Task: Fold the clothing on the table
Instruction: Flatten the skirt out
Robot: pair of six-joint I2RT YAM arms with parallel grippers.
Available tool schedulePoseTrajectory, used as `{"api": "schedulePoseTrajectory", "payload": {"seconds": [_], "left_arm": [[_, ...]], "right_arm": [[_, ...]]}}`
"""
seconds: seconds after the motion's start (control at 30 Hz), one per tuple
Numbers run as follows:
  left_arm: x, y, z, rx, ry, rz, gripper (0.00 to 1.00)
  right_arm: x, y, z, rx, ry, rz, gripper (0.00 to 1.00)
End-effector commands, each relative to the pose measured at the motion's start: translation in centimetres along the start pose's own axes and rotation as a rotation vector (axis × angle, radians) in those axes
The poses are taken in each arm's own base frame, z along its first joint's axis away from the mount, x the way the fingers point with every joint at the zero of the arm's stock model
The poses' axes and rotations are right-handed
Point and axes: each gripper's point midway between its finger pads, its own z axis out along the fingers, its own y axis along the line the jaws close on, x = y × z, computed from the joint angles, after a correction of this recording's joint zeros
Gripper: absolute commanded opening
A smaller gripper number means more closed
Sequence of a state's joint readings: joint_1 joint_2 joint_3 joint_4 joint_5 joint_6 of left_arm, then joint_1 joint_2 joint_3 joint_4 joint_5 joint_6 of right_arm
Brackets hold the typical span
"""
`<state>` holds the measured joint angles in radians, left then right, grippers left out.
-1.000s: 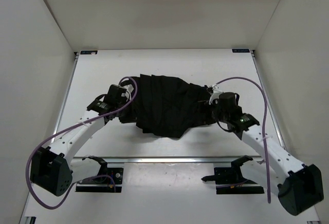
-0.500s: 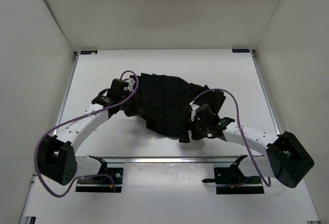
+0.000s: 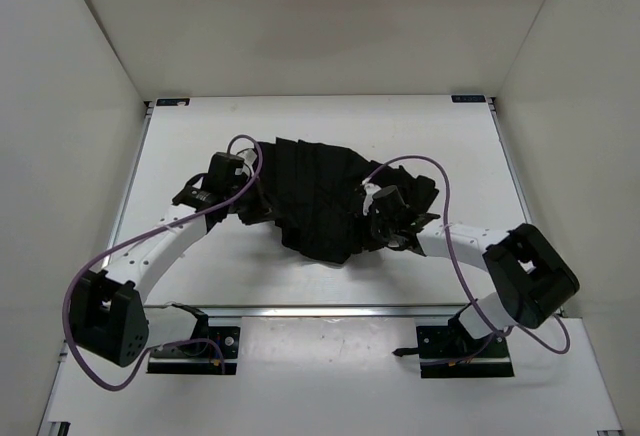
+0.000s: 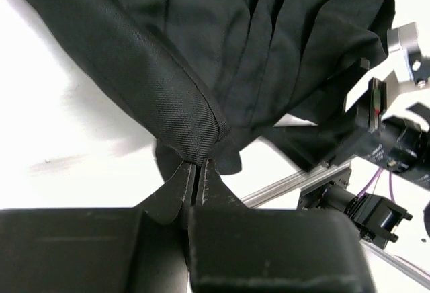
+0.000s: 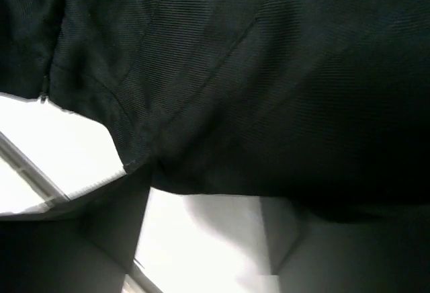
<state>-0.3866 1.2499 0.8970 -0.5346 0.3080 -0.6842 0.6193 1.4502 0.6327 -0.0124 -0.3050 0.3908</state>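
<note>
Pinching the clothing's [image 3: 315, 196] left edge, the left gripper [image 3: 252, 208] is reaching in from the left side of the table [image 3: 200, 136]. In the left wrist view its jaws are pressing fully together, and the left gripper [image 4: 197, 170] is nipping the tip of a thick rolled hem right at its fingertips. The rest of the clothing [image 4: 269, 51] is spreading away ahead of the jaws in long pleat-like creases, and the hem is rising clear of the white surface just beyond them. A purple cable [image 3: 130, 251] is trailing back along the left arm.

Right of those jaws, the black garment is lying bunched across the middle of the table, well in from the metal rail [image 3: 320, 309] at the front.

At its lower right edge the right gripper [image 3: 385, 224] is nosing into the cloth. In the right wrist view its fingers [image 5: 87, 253] are standing apart, with bare table showing in the gap between them. The clothing [image 5: 269, 71] is hanging across the far end of that gap, right over the right gripper [image 5: 208, 199]. Whether the tips are touching the fabric cannot be told.

Two small blue tags [image 3: 170, 102] are sitting at the table's far corners, too small to read.
</note>
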Motion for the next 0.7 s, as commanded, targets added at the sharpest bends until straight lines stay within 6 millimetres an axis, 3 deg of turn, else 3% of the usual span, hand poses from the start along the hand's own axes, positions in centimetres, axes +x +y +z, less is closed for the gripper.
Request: {"api": "schedulePoseTrajectory", "payload": {"seconds": [0.0,0.03,0.1,0.13,0.3,0.33,0.43,0.5,0.53,0.6,0.63,0.67], "left_arm": [[0.2,-0.7,-0.4,0.045,-0.010,0.002,0.00],[0.2,-0.8,-0.6,0.048,-0.011,0.004,0.00],[0.5,-0.5,-0.4,0.041,-0.003,0.007,0.00],[0.9,-0.3,-0.5,0.030,0.005,0.009,0.00],[1.6,0.6,-0.1,0.009,0.016,0.016,0.00],[2.0,0.8,0.1,0.002,0.025,0.016,0.00],[3.2,1.5,0.3,-0.009,0.048,0.025,0.00],[4.1,2.3,0.5,-0.026,0.077,0.019,0.00],[4.4,2.3,0.6,-0.027,0.081,0.024,0.00],[4.7,2.6,0.6,-0.026,0.085,0.027,0.00],[4.8,2.8,0.5,-0.031,0.089,0.020,0.00],[4.8,3.0,0.5,-0.037,0.090,0.020,0.00]], "right_arm": [[-3.6,1.9,0.8,-0.063,-0.097,-0.035,0.41],[-3.9,1.9,1.1,-0.063,-0.084,-0.035,0.23],[-6.0,2.3,0.6,-0.046,-0.109,-0.040,0.00],[-6.0,2.1,0.4,-0.039,-0.101,-0.040,0.00],[-12.5,3.3,-2.2,-0.069,-0.206,-0.069,0.00],[-13.8,4.2,-2.6,-0.106,-0.224,-0.087,0.00],[-15.6,4.9,-1.6,-0.127,-0.209,-0.132,0.00],[-15.0,4.1,1.1,-0.109,-0.133,-0.129,0.02],[-16.1,4.8,1.3,-0.134,-0.134,-0.134,0.07],[-15.2,3.8,3.9,-0.121,-0.052,-0.117,0.29],[-15.7,4.3,4.4,-0.125,-0.048,-0.120,0.34],[-15.1,3.3,5.5,-0.108,-0.013,-0.118,0.45]]}}
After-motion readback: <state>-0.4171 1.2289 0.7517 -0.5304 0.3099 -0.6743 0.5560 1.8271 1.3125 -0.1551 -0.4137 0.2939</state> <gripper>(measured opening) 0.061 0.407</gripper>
